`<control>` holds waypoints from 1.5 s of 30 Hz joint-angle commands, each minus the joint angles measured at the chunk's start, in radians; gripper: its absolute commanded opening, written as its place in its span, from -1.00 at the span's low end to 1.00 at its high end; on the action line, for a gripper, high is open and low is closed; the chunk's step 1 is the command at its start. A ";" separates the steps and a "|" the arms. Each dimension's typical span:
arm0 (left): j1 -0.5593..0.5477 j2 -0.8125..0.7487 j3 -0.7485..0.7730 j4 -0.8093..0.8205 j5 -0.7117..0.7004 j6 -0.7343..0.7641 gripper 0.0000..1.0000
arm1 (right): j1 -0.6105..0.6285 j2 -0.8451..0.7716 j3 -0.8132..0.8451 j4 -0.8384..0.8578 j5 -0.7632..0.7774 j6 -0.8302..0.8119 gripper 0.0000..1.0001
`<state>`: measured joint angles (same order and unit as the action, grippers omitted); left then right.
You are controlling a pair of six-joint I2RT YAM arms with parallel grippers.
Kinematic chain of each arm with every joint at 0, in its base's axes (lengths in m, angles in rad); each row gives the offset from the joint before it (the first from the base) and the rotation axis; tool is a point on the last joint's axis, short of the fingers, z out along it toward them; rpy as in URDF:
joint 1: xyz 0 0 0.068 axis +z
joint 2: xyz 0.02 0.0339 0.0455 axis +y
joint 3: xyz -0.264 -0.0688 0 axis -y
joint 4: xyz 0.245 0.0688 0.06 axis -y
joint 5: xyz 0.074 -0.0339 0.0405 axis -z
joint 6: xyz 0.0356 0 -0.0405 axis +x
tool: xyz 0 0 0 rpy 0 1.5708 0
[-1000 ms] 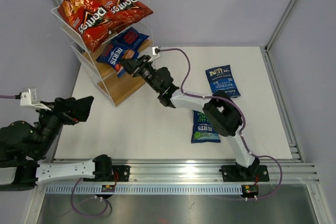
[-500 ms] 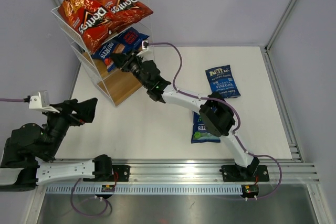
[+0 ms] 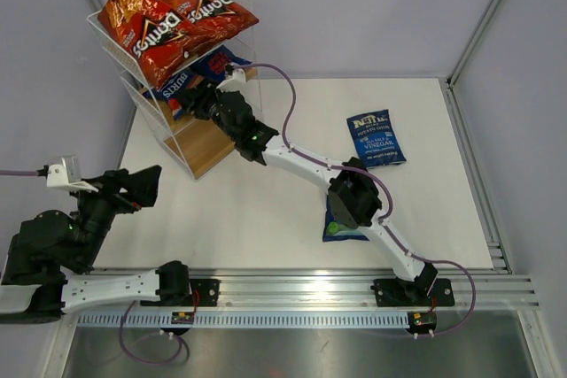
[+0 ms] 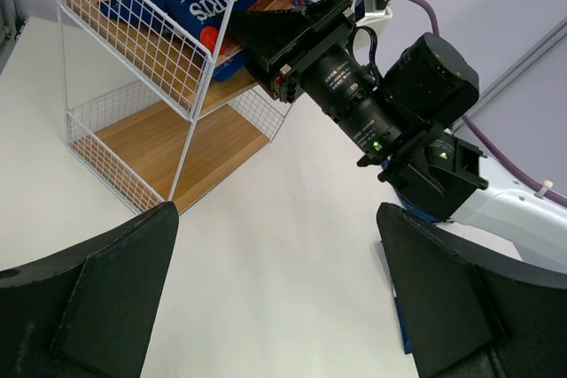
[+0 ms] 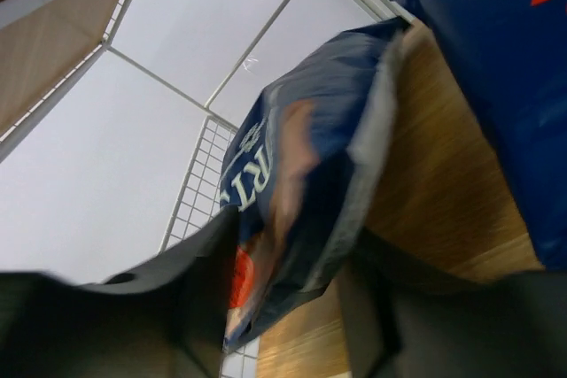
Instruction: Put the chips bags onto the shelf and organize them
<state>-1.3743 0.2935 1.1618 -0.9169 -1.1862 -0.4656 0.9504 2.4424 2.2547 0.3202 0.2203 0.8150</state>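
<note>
Top external view is showing the right arm (image 3: 297,161) reaching deeper than a second ago into the three-tier white wire shelf with wooden boards (image 3: 202,158) at the upper left. The right jaws are opening around the dark blue glossy Burts chips bag (image 5: 301,174) over the middle board, beside another blue bag (image 5: 496,86). Releasing is already under way. The left jaws are standing apart, empty. A dark blue Kettle bag (image 3: 376,137) is waiting on the white counter (image 3: 248,210).
</note>
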 commanded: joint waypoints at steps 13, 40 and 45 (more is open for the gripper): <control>-0.002 -0.031 -0.008 -0.031 -0.052 -0.053 0.98 | 0.053 -0.152 -0.043 -0.285 0.097 0.015 0.33; -0.003 0.015 -0.037 0.006 -0.023 -0.039 0.98 | 0.050 -0.706 -0.767 -0.060 0.076 -0.039 0.99; -0.003 0.157 -0.083 0.038 0.205 -0.133 0.98 | 0.045 -1.030 -1.107 -0.097 0.223 -0.164 0.99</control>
<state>-1.3743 0.3393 1.1278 -0.9443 -1.1492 -0.5461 0.9977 1.6127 1.2289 0.1734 0.3050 0.7532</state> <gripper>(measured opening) 0.988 0.993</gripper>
